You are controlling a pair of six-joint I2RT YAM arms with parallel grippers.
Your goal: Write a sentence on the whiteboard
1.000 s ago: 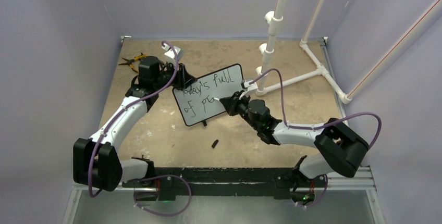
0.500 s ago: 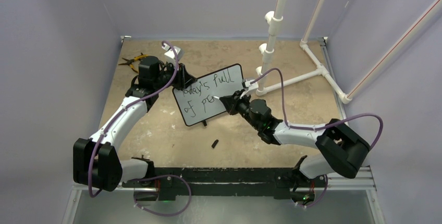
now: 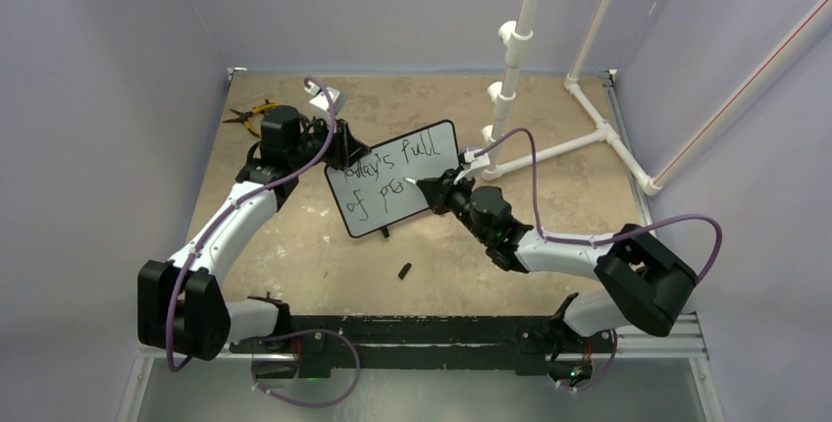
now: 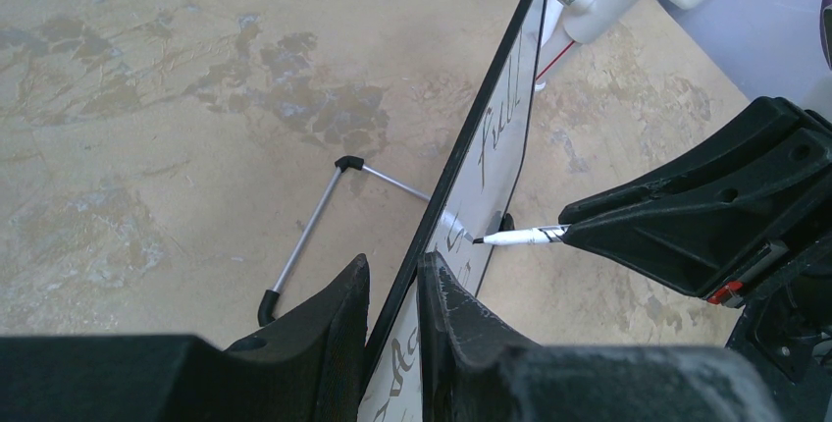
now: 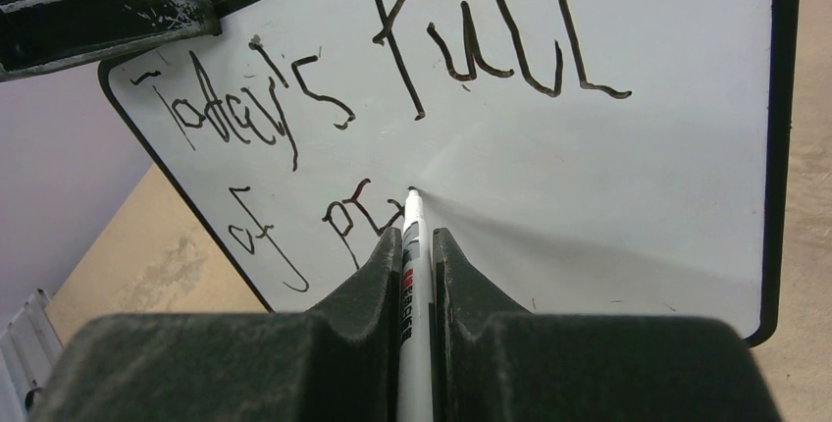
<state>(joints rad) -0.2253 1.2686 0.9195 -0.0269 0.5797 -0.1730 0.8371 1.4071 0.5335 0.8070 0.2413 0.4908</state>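
Note:
The whiteboard stands tilted on the table's middle, black-framed. The sentence reads "Today's full" on the top line and "of pr" plus part of a letter below; its strokes fill the right wrist view. My left gripper is shut on the board's top edge near the left corner, with the frame pinched between its fingers. My right gripper is shut on a white marker. The marker's black tip touches the board just after the "pr", and the marker also shows from the side.
A small black marker cap lies on the table in front of the board. Yellow-handled pliers rest at the back left. A white pipe frame rises at the back right. The board's metal stand leg props it from behind.
The right gripper has carried the marker tip slightly up and to the right on the second line, adding a stroke after "p". The left arm and board have stayed put.

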